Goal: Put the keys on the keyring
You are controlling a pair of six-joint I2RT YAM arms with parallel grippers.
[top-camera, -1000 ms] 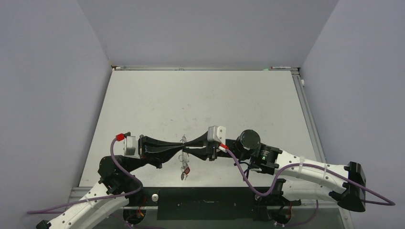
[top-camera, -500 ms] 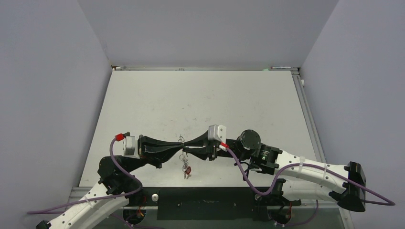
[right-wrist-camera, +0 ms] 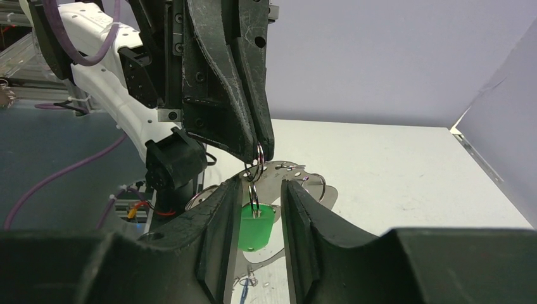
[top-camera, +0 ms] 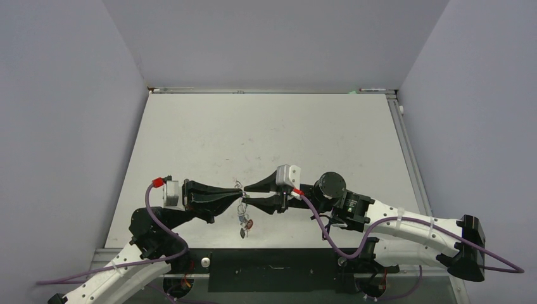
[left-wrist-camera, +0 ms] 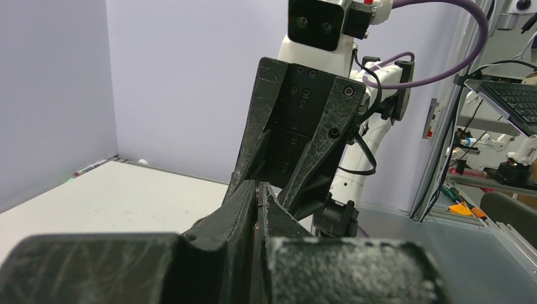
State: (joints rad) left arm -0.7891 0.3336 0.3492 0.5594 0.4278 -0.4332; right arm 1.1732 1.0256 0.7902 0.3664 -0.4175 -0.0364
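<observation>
1. The keyring (right-wrist-camera: 283,172) hangs in the air between my two grippers, above the near part of the table (top-camera: 266,139). I read the step as threading, with the green key (right-wrist-camera: 256,229) already dangling from a small split ring at the top.
2. My left gripper (right-wrist-camera: 258,152) is clamped on that small ring, fingertips pressed together, and carries the whole bunch.
3. My right gripper (right-wrist-camera: 262,185) has its jaws apart on either side of the green tag. I see a gap on one side, so I judge it is gripping nothing.
4. Next, I think, the right gripper needs a fresh hold on a key or ring that is not yet seated. That calls for a fine pinch while the left gripper keeps the ring steady, because everything here swings freely.
5. The keyring looks thin, silvery and shiny, with more small rings along its rim. In the top view other keys hang below it, among them a red tag (top-camera: 249,223). I cannot tell which of these are properly on.
</observation>
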